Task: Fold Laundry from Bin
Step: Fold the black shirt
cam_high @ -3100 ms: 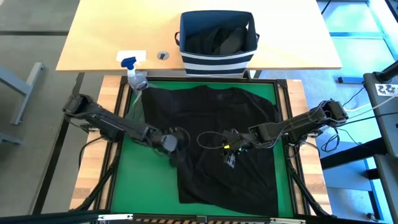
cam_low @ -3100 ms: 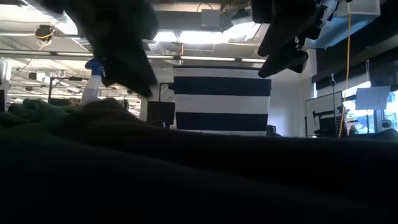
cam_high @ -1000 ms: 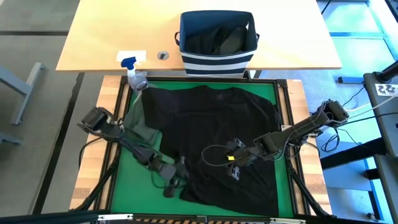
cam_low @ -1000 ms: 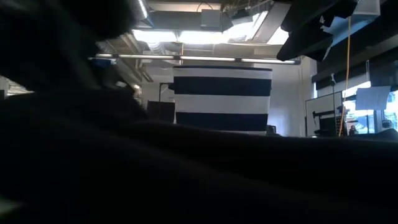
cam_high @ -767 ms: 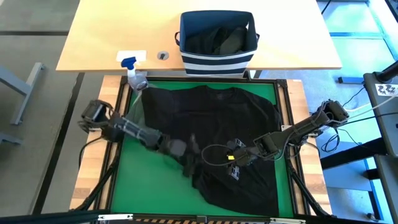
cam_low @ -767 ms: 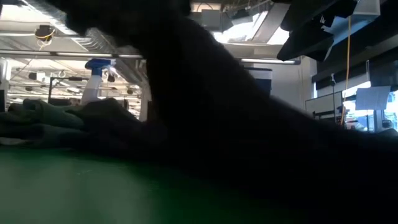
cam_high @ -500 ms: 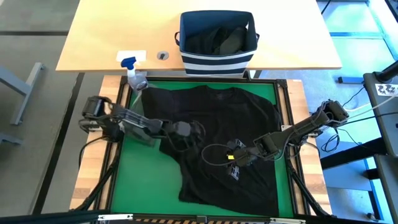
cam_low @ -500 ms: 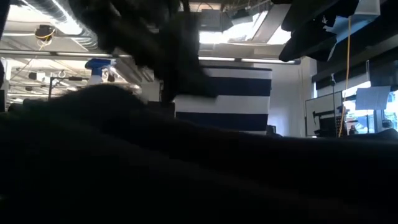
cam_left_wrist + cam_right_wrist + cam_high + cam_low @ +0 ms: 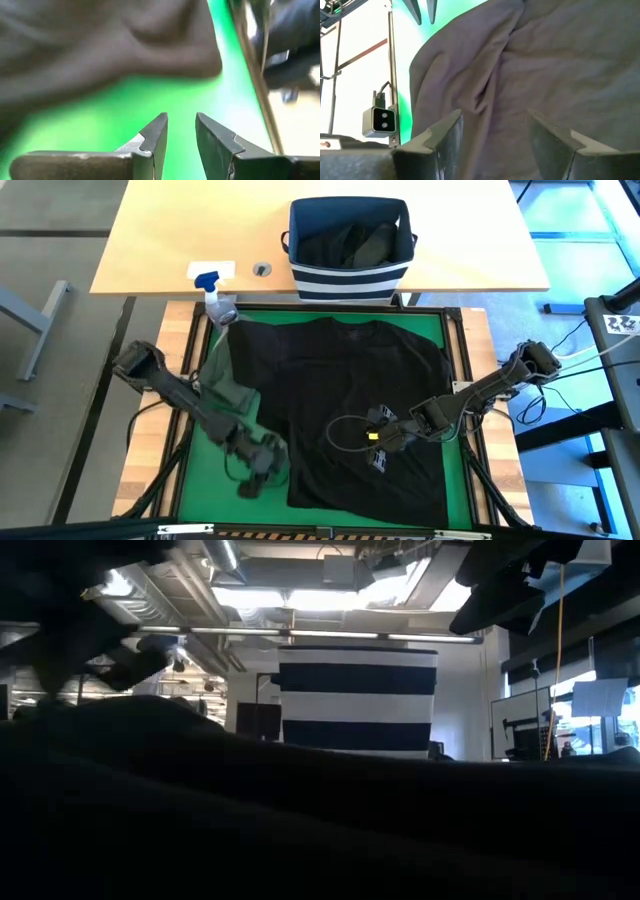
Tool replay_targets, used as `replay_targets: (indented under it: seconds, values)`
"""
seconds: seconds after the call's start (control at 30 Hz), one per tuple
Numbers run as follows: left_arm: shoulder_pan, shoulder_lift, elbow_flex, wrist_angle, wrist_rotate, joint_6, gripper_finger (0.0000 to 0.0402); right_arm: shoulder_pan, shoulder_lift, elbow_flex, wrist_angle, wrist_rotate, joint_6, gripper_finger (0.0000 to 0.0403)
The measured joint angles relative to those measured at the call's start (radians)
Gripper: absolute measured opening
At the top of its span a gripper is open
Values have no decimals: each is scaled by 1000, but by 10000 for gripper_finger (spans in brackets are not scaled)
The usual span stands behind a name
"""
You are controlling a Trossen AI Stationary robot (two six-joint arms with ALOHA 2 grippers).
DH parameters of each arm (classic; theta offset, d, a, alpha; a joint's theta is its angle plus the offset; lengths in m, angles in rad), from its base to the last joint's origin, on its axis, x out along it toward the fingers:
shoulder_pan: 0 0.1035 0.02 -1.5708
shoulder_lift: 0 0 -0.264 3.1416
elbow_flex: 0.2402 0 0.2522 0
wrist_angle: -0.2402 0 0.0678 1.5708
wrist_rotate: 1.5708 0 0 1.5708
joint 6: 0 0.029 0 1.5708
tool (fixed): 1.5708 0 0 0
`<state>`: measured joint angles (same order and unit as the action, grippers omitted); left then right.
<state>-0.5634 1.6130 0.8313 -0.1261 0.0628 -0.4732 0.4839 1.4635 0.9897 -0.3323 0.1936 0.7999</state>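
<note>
While your left claw [image 9: 250,483] hangs low over the green mat [image 9: 200,480] near the front left corner, its two fingers [image 9: 155,137] stand a little apart with only bare mat between them, so it grips nothing. Just beyond its tips lies the hem of the black shirt [image 9: 350,400], which is spread flat across most of the mat. A dark green garment [image 9: 228,385] lies bunched behind that claw, along the left arm, partly tucked under the black shirt's left edge.

Your right claw [image 9: 378,448] sits over the lower middle of the black shirt, fingers [image 9: 445,140] spread wide and clamped on nothing; the wrinkled cloth lies right beneath and ahead of them. From that wrist you can also see the tips of the left claw farther off, past the shirt's edge.

Well beyond both claws, on the wooden table [image 9: 150,240] behind the mat, stands the striped bin [image 9: 350,275], upright, with more dark cloth inside. A spray bottle [image 9: 215,295] stands at the mat's far left corner, beyond the left claw. At table height the black cloth fills the foreground and the bin [image 9: 358,700] rises behind it.
</note>
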Motion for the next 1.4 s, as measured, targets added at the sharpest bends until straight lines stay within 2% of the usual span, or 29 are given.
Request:
replay_targets:
  seconds: [0.1, 0.23, 0.43, 0.57, 0.63, 0.73, 0.8, 0.83, 0.93, 1.0, 1.2, 1.27, 1.4]
  values:
    - [-53, 79, -1, 56, -62, -15, 97, 0, 0, 0, 0, 4, -5, 214]
    - [-38, 190, -1, 192, -202, -21, 97, 0, 0, 0, 0, 8, -14, 214]
    - [89, 255, 0, 410, -210, -5, 97, 0, 0, 0, 2, 9, 12, 214]
    - [198, 217, 5, 563, -191, 6, 97, 0, 0, 0, 7, 8, 15, 214]
    - [254, 199, 16, 618, -236, 28, 97, 0, 0, 0, 8, 8, 15, 214]
    - [356, 201, 17, 572, -351, 18, 94, 0, 0, 0, 7, 7, 15, 214]
    - [424, 202, 15, 507, -355, -44, 92, 0, 0, 0, 6, 9, 15, 214]
    - [450, 202, 15, 491, -324, -81, 90, 0, 0, 0, 6, 16, 15, 214]
    - [485, 168, 13, 470, -143, -99, 83, 0, 0, 0, 9, 24, 15, 214]
    - [471, 118, 17, 477, -79, -72, 77, 0, 0, 0, 22, 24, 15, 214]
    - [354, -33, 18, 375, -16, 46, 64, 1, 0, 0, 42, 59, 14, 214]
    - [311, -48, 19, 304, -32, 109, 64, 1, 0, 0, 44, 69, 8, 214]
    - [269, -31, 18, 147, -139, 187, 78, 0, 0, 0, 44, 77, 4, 214]
